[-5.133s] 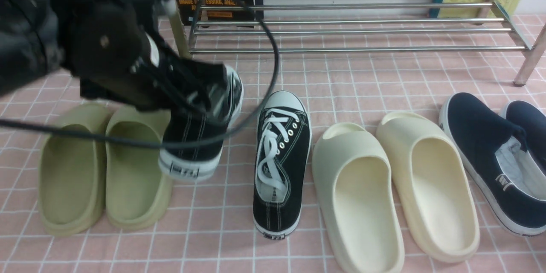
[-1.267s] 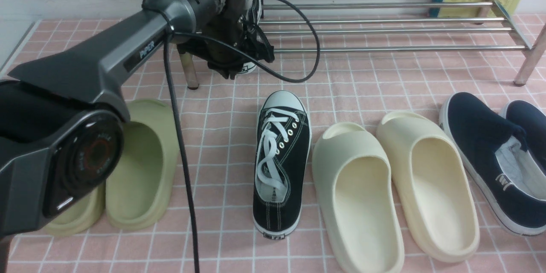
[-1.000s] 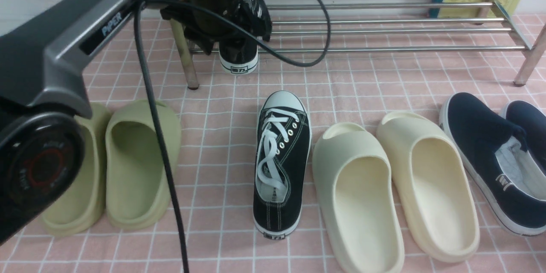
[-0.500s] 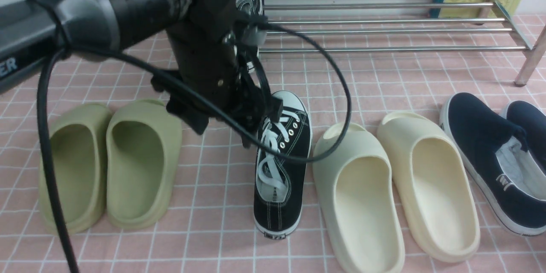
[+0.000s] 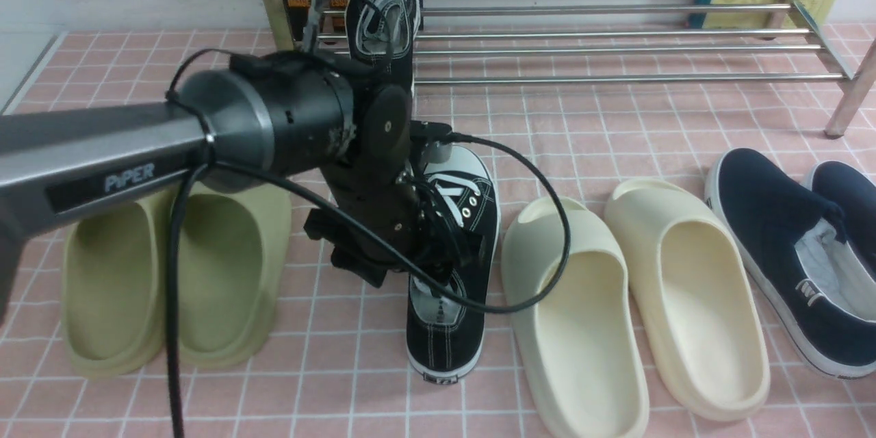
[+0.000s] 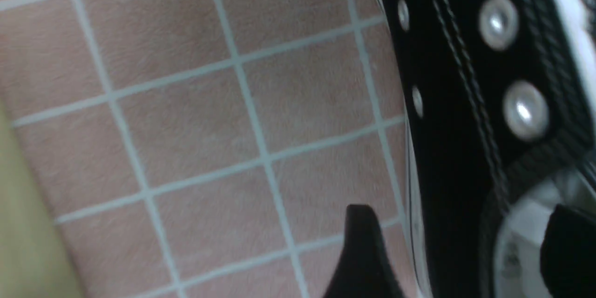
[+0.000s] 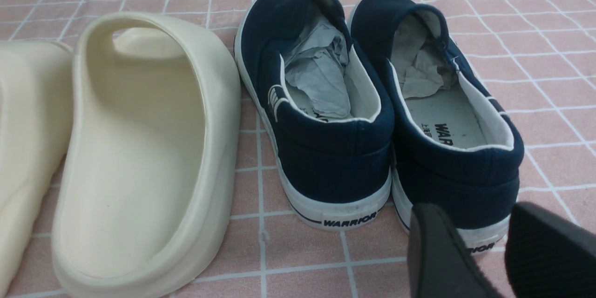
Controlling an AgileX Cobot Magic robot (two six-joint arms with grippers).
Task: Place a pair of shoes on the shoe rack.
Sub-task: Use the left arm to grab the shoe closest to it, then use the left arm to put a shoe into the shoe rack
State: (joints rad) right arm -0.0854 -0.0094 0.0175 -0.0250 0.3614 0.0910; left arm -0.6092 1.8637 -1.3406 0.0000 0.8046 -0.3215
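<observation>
The first sneaker is sitting on the left end of the rack, on the lower bars, and it is showing its opening to the front camera; my left arm is hiding its heel part. The second sneaker is lying on the pink tiled floor, well in front of the rack, with its toe pointing to the rack. It is lying between the green slides on its left and the cream slides on its right.

I am holding my left gripper down over the middle of this second sneaker. The jaws are standing apart and are gripping nothing. In the left wrist view one finger is hanging outside the side wall, with a strip of floor showing between it and the sole. The other finger is hanging over the inside of the sneaker, so the wall with the eyelets is standing between them.

My right gripper is hanging released and empty, low, just behind the heels of the navy slip-ons, which are standing beside the cream slides.
</observation>
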